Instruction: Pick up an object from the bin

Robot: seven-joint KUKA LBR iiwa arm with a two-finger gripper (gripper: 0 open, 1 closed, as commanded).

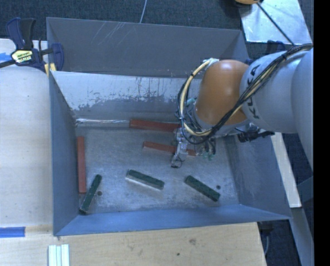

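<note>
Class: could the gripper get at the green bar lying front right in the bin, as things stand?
Probably yes. The green bar lies flat and alone on the bin floor, with nothing on it, and the gripper hangs close by, at the end of a red-brown stick.

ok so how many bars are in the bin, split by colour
reddish-brown flat bars: 3
dark green flat bars: 3
total: 6
</note>
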